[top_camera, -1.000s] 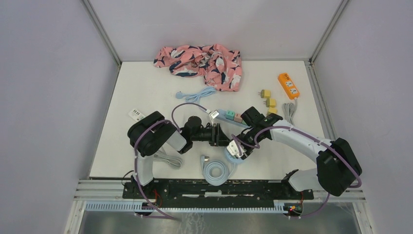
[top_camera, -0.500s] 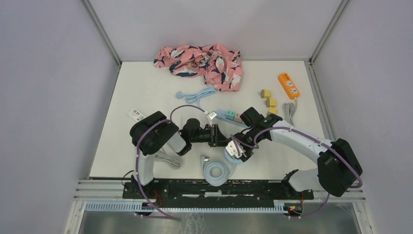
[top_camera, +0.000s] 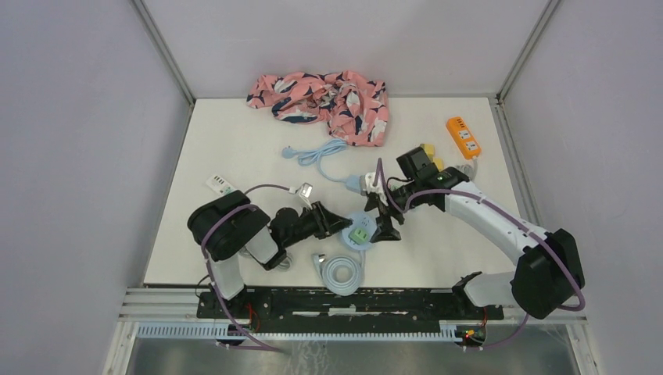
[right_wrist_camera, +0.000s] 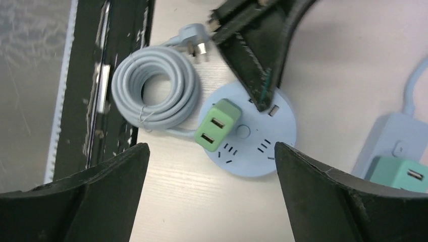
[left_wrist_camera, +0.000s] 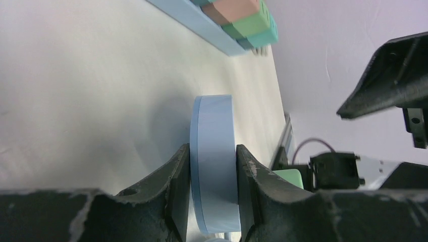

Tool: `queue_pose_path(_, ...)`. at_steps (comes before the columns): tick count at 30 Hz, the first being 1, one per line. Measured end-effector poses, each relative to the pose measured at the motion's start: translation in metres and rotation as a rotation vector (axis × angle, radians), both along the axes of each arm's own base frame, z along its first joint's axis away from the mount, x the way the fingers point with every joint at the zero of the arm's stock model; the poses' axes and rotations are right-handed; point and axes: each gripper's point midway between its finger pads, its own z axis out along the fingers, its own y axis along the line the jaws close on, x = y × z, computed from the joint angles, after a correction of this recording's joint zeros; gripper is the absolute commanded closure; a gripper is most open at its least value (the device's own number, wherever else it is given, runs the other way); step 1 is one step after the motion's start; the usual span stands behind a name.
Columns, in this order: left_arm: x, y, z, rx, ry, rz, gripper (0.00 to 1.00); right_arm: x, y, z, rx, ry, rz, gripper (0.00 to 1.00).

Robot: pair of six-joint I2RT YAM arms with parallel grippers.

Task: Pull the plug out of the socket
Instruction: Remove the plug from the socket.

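Setting: white table (top_camera: 234,141) boxed in by pale lilac walls, with two arms mounted at its near edge.
Socket: the round blue socket (right_wrist_camera: 262,151) sits around the middle of the table's near half, with a coiled grey cable (right_wrist_camera: 154,85) just beside it on the near side.
Plug: the green plug (right_wrist_camera: 217,132), showing two USB ports on top, is seated in the socket's face. It is not yet pulled out.
Left gripper: the left gripper (left_wrist_camera: 213,151) reaches in low from the left and is clenched on the socket's rim, pinching the disc across its thickness.
Why the left holds: probably to brace the socket so that only the plug comes away when it is pulled.
Right gripper: the right gripper (right_wrist_camera: 209,148) hovers above the socket with its jaws spread wide, one on either side of the plug in its own camera. It grasps nothing and touches nothing visible.
Why the right is open: it looks ready to descend around the plug, then close and lift.
Nearby: a long blue power strip (left_wrist_camera: 202,22) carrying pink, green and teal plugs lies just beyond the socket.
Far side: a floral cloth (top_camera: 320,98) is bunched against the far wall, and an orange power strip (top_camera: 464,137) lies far right.
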Motion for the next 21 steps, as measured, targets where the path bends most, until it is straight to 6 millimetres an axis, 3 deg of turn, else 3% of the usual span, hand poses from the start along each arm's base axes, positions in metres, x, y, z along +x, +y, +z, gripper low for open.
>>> queue_pose_path(4, 0.002, 0.011, 0.006, 0.001, -0.031, 0.148, 0.97, 0.025, 0.008, 0.007, 0.008, 0.127, -0.198, 0.02)
queue_pose_path(11, -0.004, -0.003, 0.020, -0.003, -0.062, 0.306, 0.97, 0.046, 0.009, 0.000, -0.024, 0.167, -0.359, 0.06)
queue_pose_path(15, 0.001, 0.001, 0.013, 0.027, -0.045, 0.367, 0.97, 0.047, 0.009, -0.012, -0.063, 0.181, -0.369, 0.10)
queue_pose_path(21, 0.007, 0.010, 0.013, 0.038, -0.041, 0.423, 0.97, 0.027, 0.012, -0.034, -0.150, 0.248, -0.317, 0.11)
